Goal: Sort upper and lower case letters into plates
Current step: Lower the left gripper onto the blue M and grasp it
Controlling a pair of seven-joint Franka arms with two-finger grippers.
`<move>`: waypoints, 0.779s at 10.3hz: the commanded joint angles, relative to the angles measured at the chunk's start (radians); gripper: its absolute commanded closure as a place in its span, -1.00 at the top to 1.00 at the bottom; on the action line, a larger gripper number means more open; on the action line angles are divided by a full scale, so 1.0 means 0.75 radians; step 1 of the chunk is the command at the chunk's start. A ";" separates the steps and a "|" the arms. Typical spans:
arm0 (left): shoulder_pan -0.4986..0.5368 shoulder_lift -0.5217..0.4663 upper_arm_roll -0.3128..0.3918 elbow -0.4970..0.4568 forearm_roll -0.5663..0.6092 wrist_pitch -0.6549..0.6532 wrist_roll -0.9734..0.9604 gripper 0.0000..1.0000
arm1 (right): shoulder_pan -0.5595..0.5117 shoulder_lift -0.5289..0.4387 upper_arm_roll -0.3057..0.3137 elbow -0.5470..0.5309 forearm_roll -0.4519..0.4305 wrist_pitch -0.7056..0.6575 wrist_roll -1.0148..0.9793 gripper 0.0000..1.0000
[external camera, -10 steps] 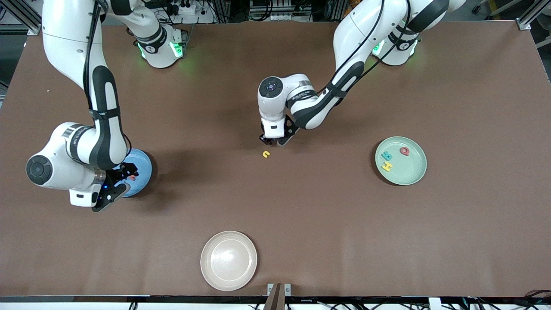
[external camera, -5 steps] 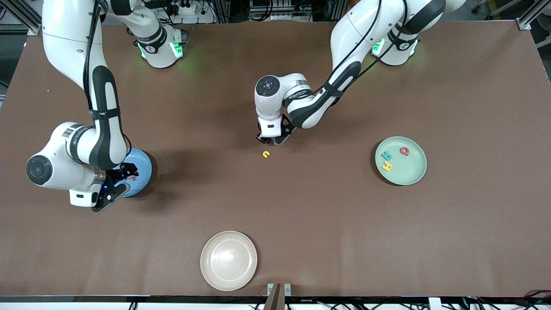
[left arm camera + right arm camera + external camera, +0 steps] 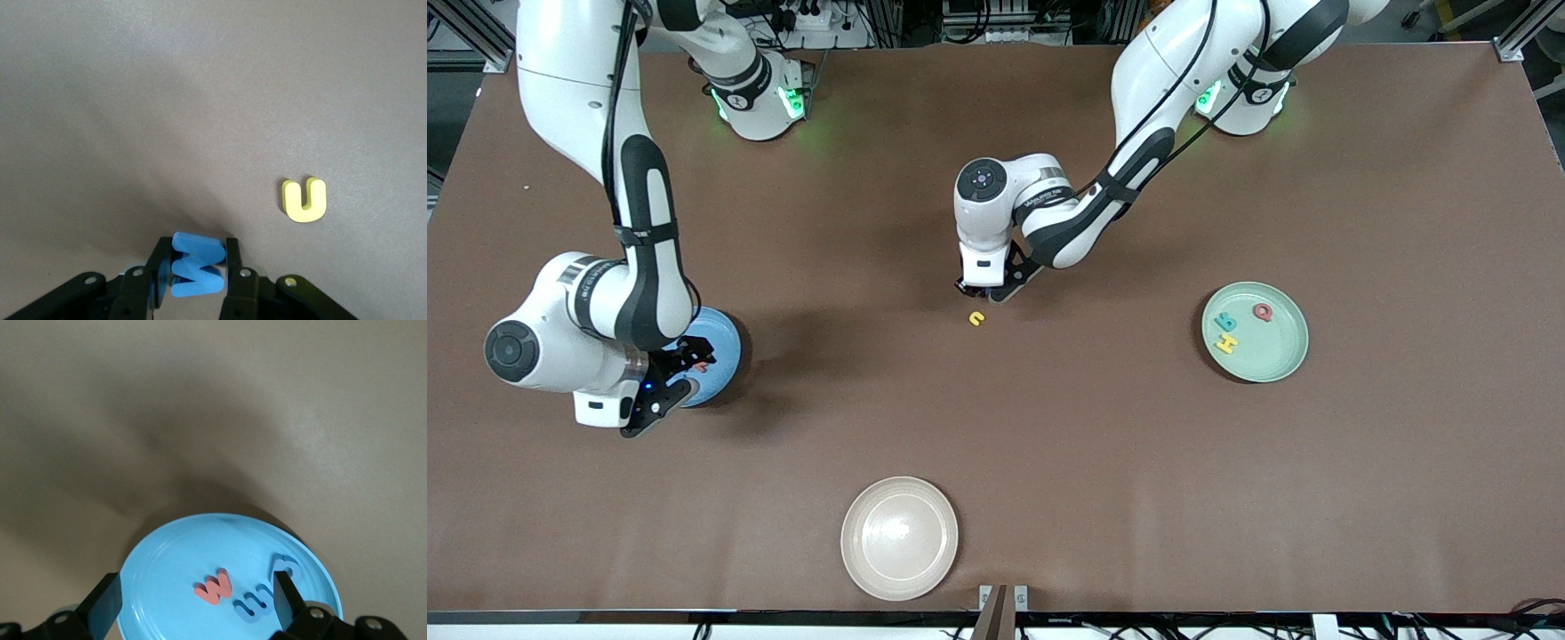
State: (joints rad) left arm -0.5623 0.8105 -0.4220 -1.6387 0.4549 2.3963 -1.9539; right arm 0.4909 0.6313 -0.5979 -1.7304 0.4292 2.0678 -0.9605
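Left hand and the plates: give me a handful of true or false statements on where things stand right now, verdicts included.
1. The left hand is shut on the blue letter. True.
2. The yellow letter lies in the mint green plate. False: that loose one lies on the bare table, near the left hand; the plate has a yellow letter of its own.
3. The right hand is open over the blue plate. True.
4. The blue plate is empty. False: a red letter and two blue letters lie in it.
5. The mint green plate holds three letters. True: red, teal and yellow.
6. The cream plate holds one letter. False: nothing shows in it.
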 commanded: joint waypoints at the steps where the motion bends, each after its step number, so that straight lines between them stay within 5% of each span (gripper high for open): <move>1: 0.001 0.010 0.004 0.019 0.025 -0.002 0.042 -0.77 | 0.047 -0.011 -0.001 0.010 -0.018 -0.014 0.098 1.00; 6: 0.091 -0.046 -0.042 0.015 0.003 -0.149 0.163 -0.87 | 0.127 -0.015 -0.001 0.010 -0.010 -0.020 0.186 1.00; 8: 0.282 -0.076 -0.199 0.013 0.003 -0.259 0.309 -0.89 | 0.192 -0.026 -0.001 0.006 -0.004 -0.022 0.213 1.00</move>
State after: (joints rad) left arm -0.4570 0.7896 -0.4832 -1.6177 0.4549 2.2727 -1.8011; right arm 0.5992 0.6312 -0.5966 -1.7229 0.4302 2.0639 -0.8365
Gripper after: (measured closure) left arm 0.652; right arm 0.000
